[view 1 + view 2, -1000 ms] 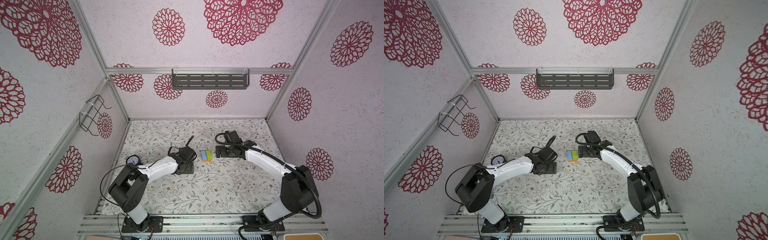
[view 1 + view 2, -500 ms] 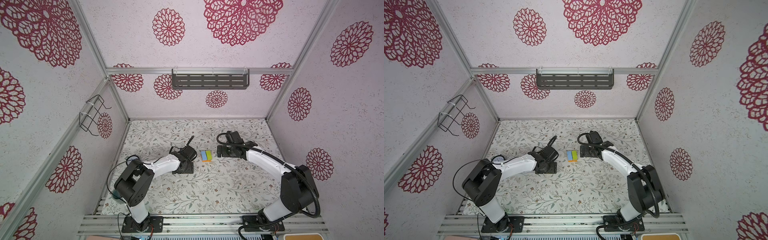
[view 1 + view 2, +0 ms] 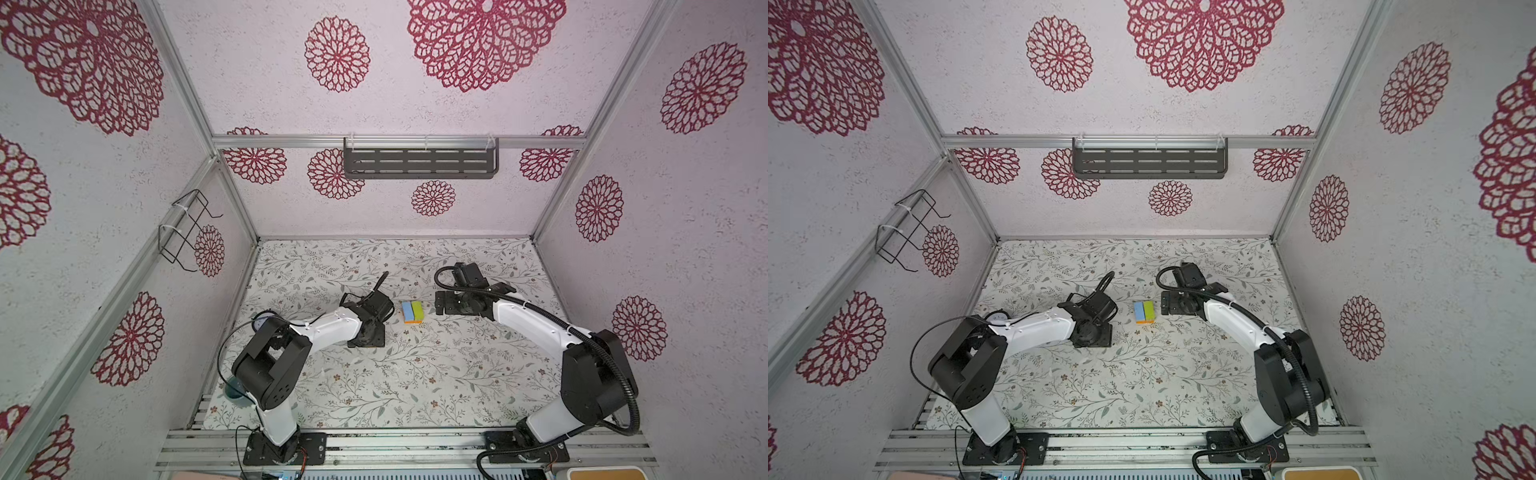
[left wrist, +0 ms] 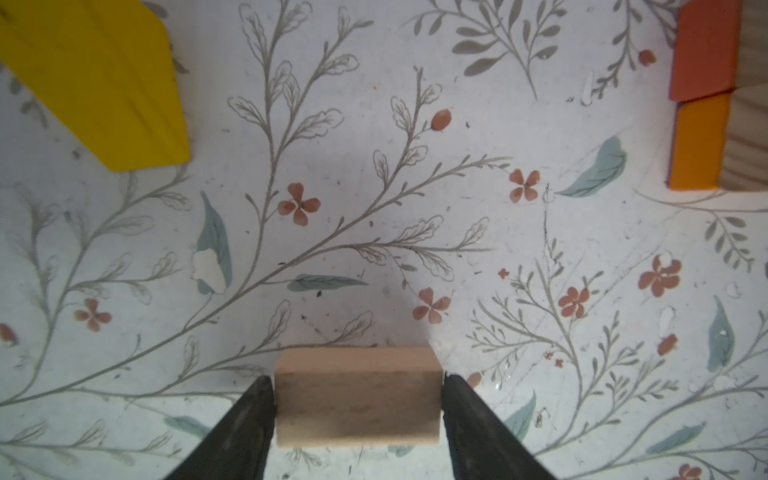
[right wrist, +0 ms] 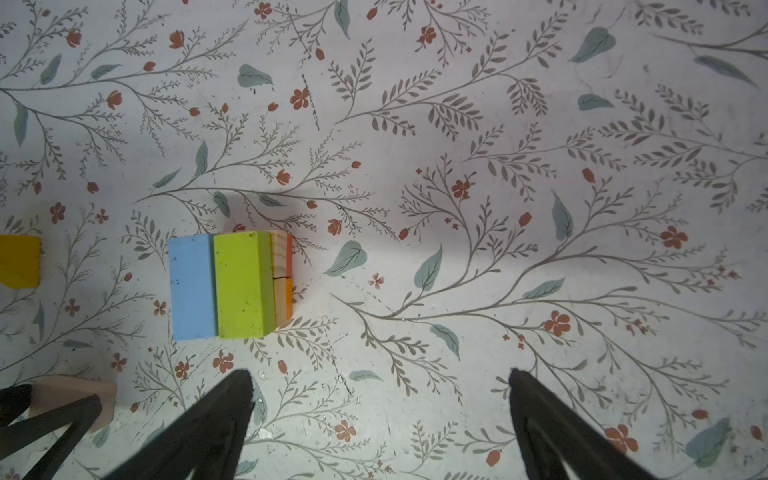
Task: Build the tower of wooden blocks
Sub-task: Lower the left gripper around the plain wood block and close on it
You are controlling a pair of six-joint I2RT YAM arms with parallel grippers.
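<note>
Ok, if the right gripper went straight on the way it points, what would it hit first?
Probably just the bare floral mat: nothing lies between the open fingers of the right gripper. The tower sits off to one side, though depth is hard to judge.

L end effector [image 4: 358, 381] nips tan block [image 4: 357, 409]; R end effector [image 5: 380, 373] wide open, pointing down.

tower [image 3: 412, 311]: light blue block [image 5: 192, 286] and lime green block [image 5: 241, 284] side by side atop orange blocks [image 5: 289, 266]. tan block [image 4: 357, 399] flat on surface [image 4: 374, 166], left tool [image 4: 359, 380] fingers against both ends. yellow block [image 4: 95, 79] lies well apart.
</note>
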